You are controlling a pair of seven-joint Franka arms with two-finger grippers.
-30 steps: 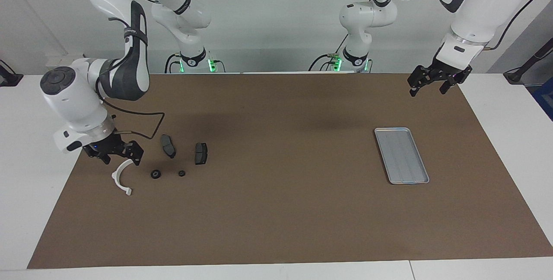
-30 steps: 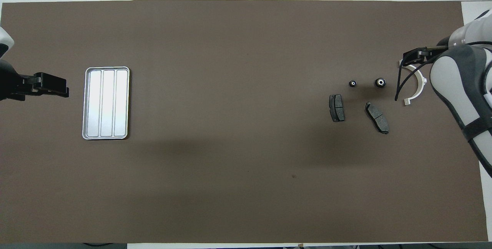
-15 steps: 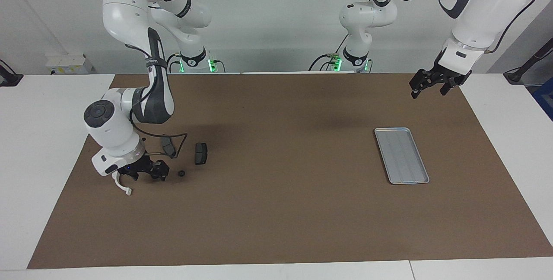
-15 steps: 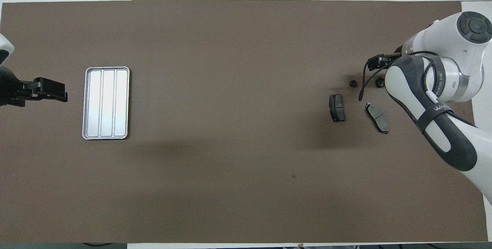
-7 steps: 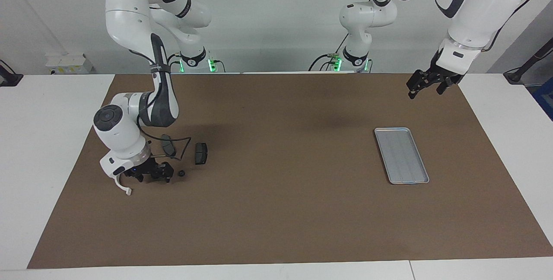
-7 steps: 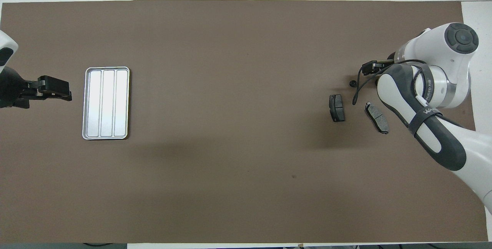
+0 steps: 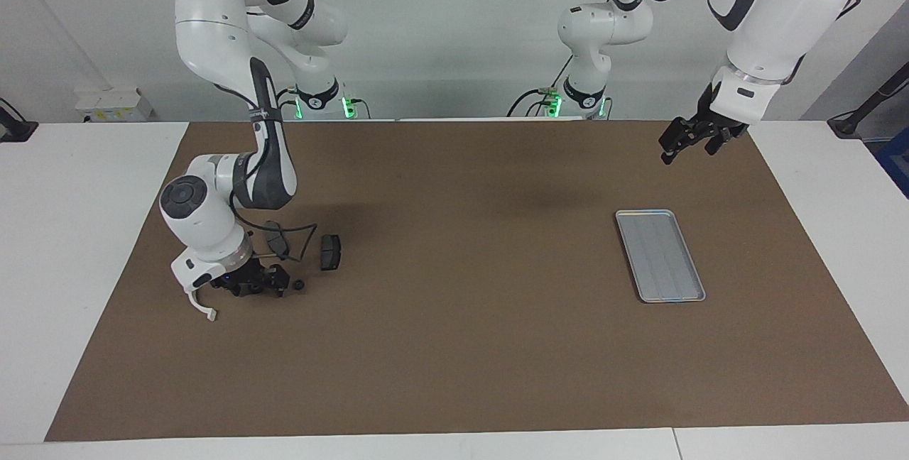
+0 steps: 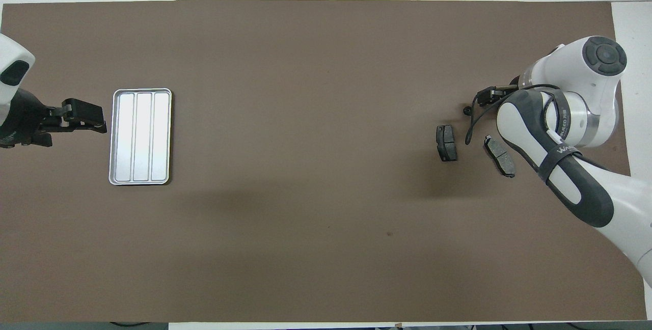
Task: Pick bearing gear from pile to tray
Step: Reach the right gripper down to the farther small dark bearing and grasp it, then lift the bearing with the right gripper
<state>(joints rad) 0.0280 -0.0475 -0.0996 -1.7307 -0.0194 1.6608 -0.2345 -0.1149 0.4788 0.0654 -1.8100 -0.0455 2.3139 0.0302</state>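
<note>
The pile lies at the right arm's end of the brown mat: a white half-ring bracket (image 7: 202, 307), two dark brake pads (image 7: 330, 252) (image 7: 277, 238) and a small black round piece (image 7: 299, 285). My right gripper (image 7: 256, 287) is down at the mat between the bracket and that small piece, open. The bearing gear is hidden under this hand in both views. The silver tray (image 7: 643, 289) (image 8: 141, 92) lies at the left arm's end with nothing in it. My left gripper (image 7: 686, 142) (image 8: 85, 116) hangs open in the air beside the tray and holds nothing.
From overhead the brake pads (image 8: 446, 142) (image 8: 500, 156) lie nearer to the robots than the small round piece (image 8: 466, 110), and the right arm covers the bracket. A black cable loops from the right wrist over one pad. White table borders the mat.
My right gripper moved from over the bracket toward the pads, sank to the mat and now covers the larger black round piece. The left gripper drifted slightly toward the tray.
</note>
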